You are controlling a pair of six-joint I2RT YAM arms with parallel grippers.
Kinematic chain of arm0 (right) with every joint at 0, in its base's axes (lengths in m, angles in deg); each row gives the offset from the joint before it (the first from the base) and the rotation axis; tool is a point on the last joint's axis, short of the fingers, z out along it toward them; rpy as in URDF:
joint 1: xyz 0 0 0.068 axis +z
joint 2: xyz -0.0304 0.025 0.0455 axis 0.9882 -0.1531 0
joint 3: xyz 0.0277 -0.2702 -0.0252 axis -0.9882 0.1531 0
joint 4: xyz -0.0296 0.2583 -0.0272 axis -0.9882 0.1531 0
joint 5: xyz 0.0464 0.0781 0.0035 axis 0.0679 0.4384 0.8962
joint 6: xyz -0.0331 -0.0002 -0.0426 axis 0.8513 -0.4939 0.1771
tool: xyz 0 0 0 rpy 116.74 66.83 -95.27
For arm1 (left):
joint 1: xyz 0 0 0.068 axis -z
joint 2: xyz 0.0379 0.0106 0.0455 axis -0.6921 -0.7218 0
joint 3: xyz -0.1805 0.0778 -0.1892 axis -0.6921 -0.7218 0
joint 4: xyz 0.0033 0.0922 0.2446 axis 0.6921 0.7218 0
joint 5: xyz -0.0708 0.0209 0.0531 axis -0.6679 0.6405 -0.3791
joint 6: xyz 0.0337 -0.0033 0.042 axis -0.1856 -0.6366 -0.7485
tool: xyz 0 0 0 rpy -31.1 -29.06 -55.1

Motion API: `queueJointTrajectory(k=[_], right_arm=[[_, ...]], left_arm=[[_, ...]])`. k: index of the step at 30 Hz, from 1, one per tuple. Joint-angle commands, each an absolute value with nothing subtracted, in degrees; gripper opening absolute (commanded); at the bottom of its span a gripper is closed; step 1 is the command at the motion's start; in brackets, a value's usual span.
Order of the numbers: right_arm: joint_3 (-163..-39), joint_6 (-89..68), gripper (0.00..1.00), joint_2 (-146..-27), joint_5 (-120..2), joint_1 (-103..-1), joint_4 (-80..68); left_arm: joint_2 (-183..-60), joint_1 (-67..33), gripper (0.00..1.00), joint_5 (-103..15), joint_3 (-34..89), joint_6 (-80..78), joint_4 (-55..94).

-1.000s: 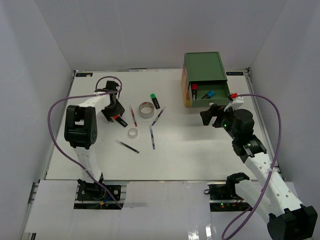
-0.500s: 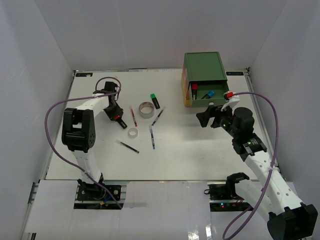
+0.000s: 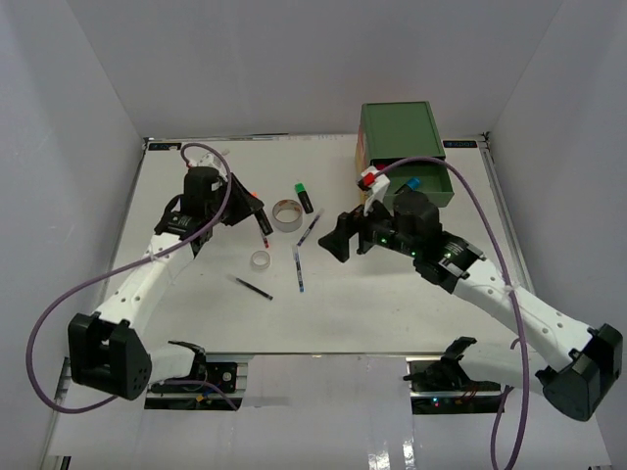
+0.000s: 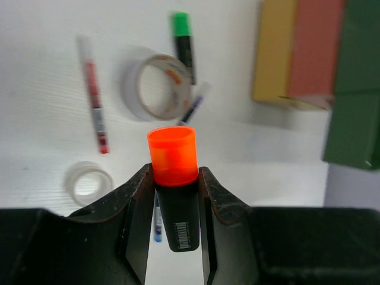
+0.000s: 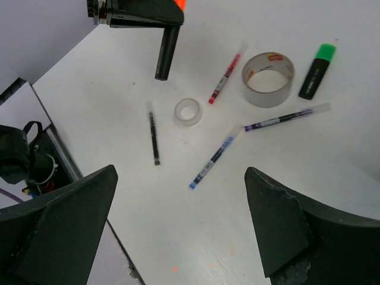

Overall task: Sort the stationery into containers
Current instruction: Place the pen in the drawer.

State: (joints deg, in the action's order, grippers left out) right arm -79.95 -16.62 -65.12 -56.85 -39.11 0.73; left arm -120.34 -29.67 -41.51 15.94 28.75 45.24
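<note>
Left jaws are gripping the orange-capped highlighter [image 4: 173, 155] left of the grey tape roll [image 3: 286, 215]. Right jaws are gaping wide, right of it.

1. From above, my right arm [image 3: 480, 279] hides the front of the green drawer [image 3: 441, 186].
2. My left wrist view blurs the drawer unit [image 4: 317, 47] and cuts it off.
3. My right wrist view crops the orange-capped highlighter [image 5: 167, 52] at its cap.

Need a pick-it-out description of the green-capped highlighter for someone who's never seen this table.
Start at the stacked drawer unit at the far right of the table, then go left to the grey tape roll. The green-capped highlighter lies beside it on the drawer side: short, black, bright green cap, unlike the thin pens nearby.
</note>
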Motion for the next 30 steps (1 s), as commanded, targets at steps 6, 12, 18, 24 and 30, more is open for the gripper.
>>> queueJointTrajectory(k=[6,12,18,24,30], right_arm=[[-90.4,-17.9,0.98,-76.8,-63.7,-28.4,0.1],[-96.3,-17.8,1.00,-84.0,-64.8,-25.2,-0.5],[-102.4,-17.3,0.92,-89.7,-66.2,-24.2,-0.4],[-105.0,-17.5,0.82,-93.3,-66.5,-24.2,-0.5],[-105.1,-18.3,0.62,-94.5,-69.2,-24.2,-2.5]], left_arm=[[-104.7,-22.4,0.26,-45.5,7.0,29.3,32.5],[-101.8,-19.9,0.27,-46.5,4.8,30.0,29.3],[-101.1,-19.3,0.27,-46.5,4.6,29.6,28.9],[-99.7,-19.3,0.27,-46.2,4.7,29.1,28.9],[-99.0,-19.3,0.27,-46.8,3.9,28.7,28.9]])
